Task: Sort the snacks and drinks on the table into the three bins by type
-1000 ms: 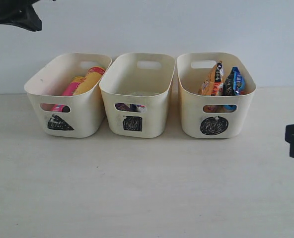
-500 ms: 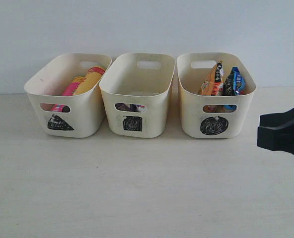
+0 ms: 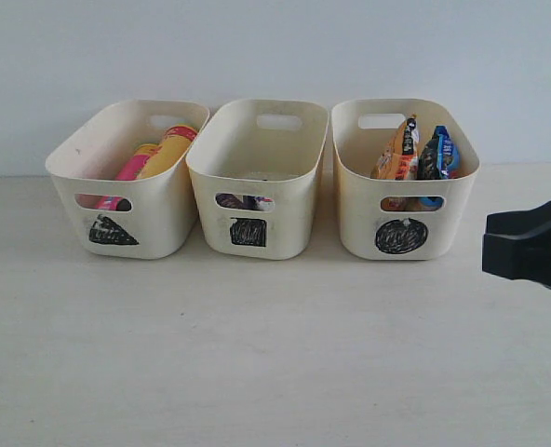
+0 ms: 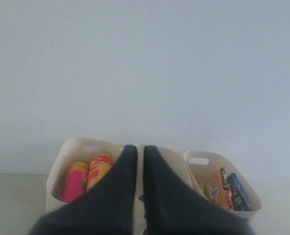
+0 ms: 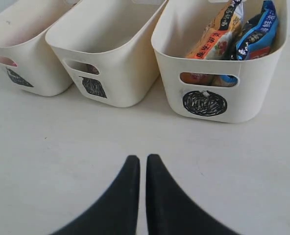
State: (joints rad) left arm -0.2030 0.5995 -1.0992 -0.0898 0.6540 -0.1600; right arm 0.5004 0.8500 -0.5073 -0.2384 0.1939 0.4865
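Left jaws: pressed together, only a thin slit between the black fingers [image 4: 116, 196], nothing held; in the left wrist view the tips lie over the square bin [image 3: 289, 219], held clear above it.
Right jaws: closed the same way, fingers [image 5: 128, 196] side by side and empty, high over the tabletop [image 3: 257, 354], in front of the square bin and off toward its circle-marked neighbour.
Right arm [image 3: 531, 250]: a black block at the exterior view's right edge, well right of the square bin and beyond the row's end.
Square bin: middle tub of three in a row, a black scribbled square [image 3: 248, 232] on its front wall under the handle slot.
Cartons: inside the square bin, low down; only slivers show through the slot, a dark purple one [image 3: 229, 200] and a blue-and-white one [image 3: 262, 201] beside it.
Triangle bin [image 3: 159, 219]: just left of the square bin, walls nearly touching, with a black triangle [image 3: 111, 231] on the front.
Tubes: in the triangle bin, the pink tube [image 3: 131, 168] and the yellow tube [image 3: 168, 149] lean side by side, with the yellow one nearer the square bin.
Circle bin [image 3: 355, 214]: just right of the square bin, with a black circle [image 3: 401, 236] on the front.
Bags: upright in the circle bin, tops above the rim; the orange bag [image 3: 398, 154] is nearer the square bin and the blue bag [image 3: 438, 154] is on its far side.
Tabletop: pale and faintly grained, bare in front of the square bin.
Wall [image 3: 257, 47]: plain and light, behind the square bin.
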